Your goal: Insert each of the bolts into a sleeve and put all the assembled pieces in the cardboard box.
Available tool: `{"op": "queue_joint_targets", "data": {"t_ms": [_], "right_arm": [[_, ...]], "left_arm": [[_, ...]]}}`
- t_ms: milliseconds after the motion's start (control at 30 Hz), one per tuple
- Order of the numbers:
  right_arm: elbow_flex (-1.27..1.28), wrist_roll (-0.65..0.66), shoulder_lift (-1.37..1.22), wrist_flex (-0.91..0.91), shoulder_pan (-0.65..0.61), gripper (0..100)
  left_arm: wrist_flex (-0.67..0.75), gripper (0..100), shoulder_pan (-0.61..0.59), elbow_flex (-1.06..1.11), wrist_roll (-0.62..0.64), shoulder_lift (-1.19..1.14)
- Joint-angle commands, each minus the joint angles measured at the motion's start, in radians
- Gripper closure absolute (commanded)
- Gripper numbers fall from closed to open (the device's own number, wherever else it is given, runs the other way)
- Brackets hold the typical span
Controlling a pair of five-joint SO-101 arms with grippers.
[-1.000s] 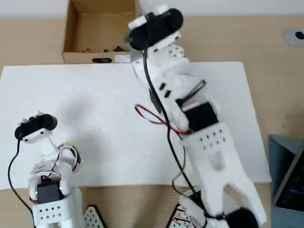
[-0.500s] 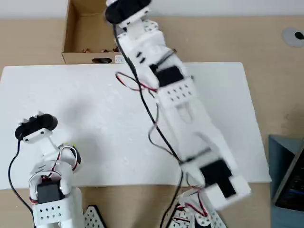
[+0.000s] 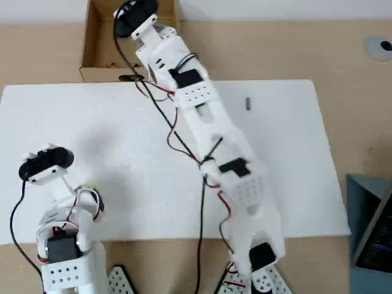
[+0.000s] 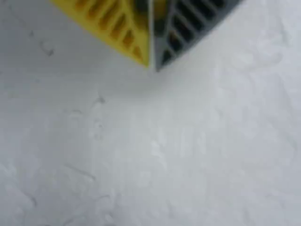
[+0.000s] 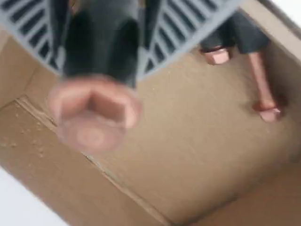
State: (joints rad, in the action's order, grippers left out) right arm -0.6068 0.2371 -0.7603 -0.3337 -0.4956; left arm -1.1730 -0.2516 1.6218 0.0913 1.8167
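The right hand (image 5: pixel 101 28) pinches a sleeved bolt (image 5: pixel 94 110) above the cardboard box (image 5: pixel 188 155) at the far left, where other assembled pieces (image 5: pixel 244 42) lie. The left hand (image 4: pixel 151 54), pressed together, hovers over the white mat (image 4: pixel 164 155), near left.

Site: a desk-top robotics bench, of the lab or office sort; I could not tell which. I was mounted at the near edge of a pale wooden desk (image 3: pixel 355 67), left arm (image 3: pixel 61 245) and right arm (image 3: pixel 208 122) side by side, with loose cables (image 3: pixel 201 220) trailing bare off the right one. A white work mat (image 3: pixel 92 135) covered the middle. A round cable grommet (image 3: pixel 381 46) sat in the far corner. A laptop (image 3: pixel 372 233) lay beside the mat, and a plain cardboard box (image 3: pixel 87 43) stood past its far edge.
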Motion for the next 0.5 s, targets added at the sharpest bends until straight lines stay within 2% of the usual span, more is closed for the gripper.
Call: {"op": "queue_joint_targets", "data": {"t_ms": [0, 267, 467], "right_arm": [[-0.239, 0.072, -0.107, 0.028, 0.007, 99.0], [-0.541, 0.232, -0.38, -0.014, 0.008, 97.5], [-0.7, 0.242, -0.486, -0.15, 0.008, 80.1]], "left_arm": [[0.018, 100, -0.003, -0.003, 0.003, 0.007], [0.018, 100, -0.003, -0.003, 0.003, 0.007], [0.018, 100, -0.003, -0.003, 0.003, 0.007]]}}
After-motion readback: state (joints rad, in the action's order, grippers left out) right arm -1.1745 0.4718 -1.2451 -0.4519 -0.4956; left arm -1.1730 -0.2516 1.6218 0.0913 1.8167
